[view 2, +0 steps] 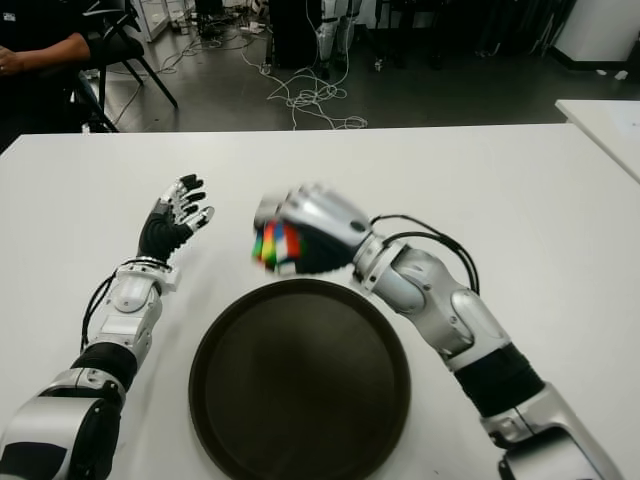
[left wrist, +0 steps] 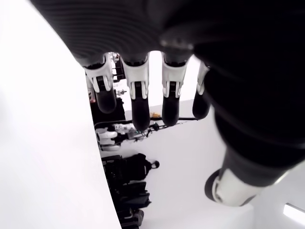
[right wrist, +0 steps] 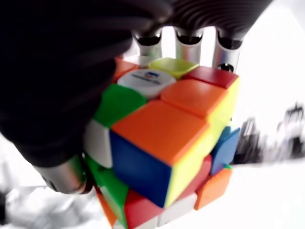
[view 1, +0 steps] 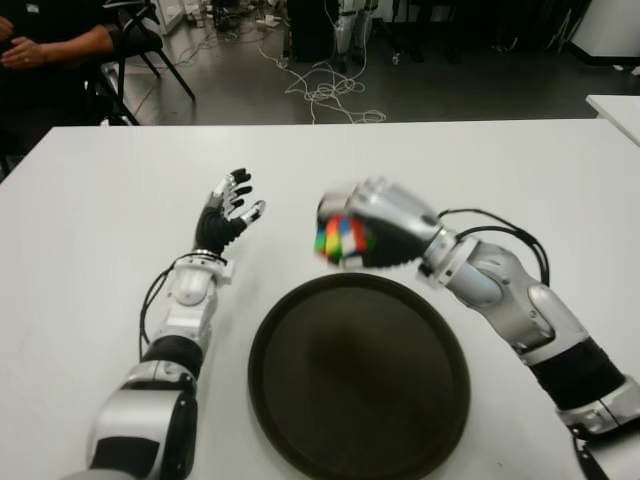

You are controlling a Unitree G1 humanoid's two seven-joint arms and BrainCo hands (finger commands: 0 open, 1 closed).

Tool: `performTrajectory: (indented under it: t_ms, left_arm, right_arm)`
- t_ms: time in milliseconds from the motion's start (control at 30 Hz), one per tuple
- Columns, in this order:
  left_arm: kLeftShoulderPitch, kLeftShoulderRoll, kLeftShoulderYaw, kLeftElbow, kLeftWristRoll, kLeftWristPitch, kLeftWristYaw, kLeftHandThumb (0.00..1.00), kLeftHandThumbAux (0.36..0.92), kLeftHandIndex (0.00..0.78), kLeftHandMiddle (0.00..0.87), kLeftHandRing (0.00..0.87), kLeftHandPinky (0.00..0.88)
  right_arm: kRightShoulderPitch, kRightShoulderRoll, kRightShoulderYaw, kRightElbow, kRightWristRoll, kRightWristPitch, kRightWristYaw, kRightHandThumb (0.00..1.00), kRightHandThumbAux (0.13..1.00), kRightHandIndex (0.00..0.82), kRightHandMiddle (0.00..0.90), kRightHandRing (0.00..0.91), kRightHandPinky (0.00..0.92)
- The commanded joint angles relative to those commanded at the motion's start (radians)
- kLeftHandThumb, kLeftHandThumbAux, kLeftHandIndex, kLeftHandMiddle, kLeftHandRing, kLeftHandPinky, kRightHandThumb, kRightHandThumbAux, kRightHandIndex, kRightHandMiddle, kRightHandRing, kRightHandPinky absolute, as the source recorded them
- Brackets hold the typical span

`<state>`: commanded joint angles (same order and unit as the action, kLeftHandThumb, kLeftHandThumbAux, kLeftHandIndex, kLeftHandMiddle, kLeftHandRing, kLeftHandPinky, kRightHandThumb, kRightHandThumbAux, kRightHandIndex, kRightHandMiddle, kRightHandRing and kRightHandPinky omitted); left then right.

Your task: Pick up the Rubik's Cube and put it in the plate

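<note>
i had the right robot hand [view 1: 365,228] clenched around the rubik's cube [view 1: 340,240], fingers wrapped over its top and the thumb under one side, as my right wrist view showed plainly. the cube was held just beyond the far rim of the dark round plate [view 1: 300,420], and as far as i could judge from the head views it was lifted off the white bench [view 1: 90,200] rather than sitting on it. the left robot hand [view 1: 228,212] was to the left of the cube, well apart from it, fingers spread and released, holding nothing. a seated person [view 1: 45,45] showed past the bench's far left corner.
</note>
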<state>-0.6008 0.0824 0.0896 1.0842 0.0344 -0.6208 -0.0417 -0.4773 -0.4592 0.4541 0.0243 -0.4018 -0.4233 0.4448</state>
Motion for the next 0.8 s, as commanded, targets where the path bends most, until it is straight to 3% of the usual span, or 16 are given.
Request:
performTrajectory:
  t_ms: [167, 333, 800]
  left_arm:
    - [0.000, -0.001, -0.001, 0.002, 0.003, -0.002, 0.004, 0.026, 0.748, 0.133, 0.153, 0.119, 0.093]
    - [-0.001, 0.000, -0.003, 0.002, 0.007, -0.003, 0.008, 0.006, 0.756, 0.129, 0.155, 0.122, 0.100]
    - [0.002, 0.000, -0.003, -0.004, 0.003, -0.001, 0.002, 0.005, 0.753, 0.132, 0.144, 0.118, 0.104]
  right_arm:
    - [-0.015, 0.014, 0.011, 0.048, 0.114, -0.002, 0.137, 0.697, 0.734, 0.418, 0.595, 0.634, 0.639]
    - [-0.029, 0.035, 0.016, 0.082, 0.159, 0.017, 0.216, 0.696, 0.735, 0.420, 0.609, 0.645, 0.649]
    - [-0.020, 0.056, 0.007, 0.090, 0.134, 0.032, 0.243, 0.695, 0.735, 0.422, 0.660, 0.686, 0.668]
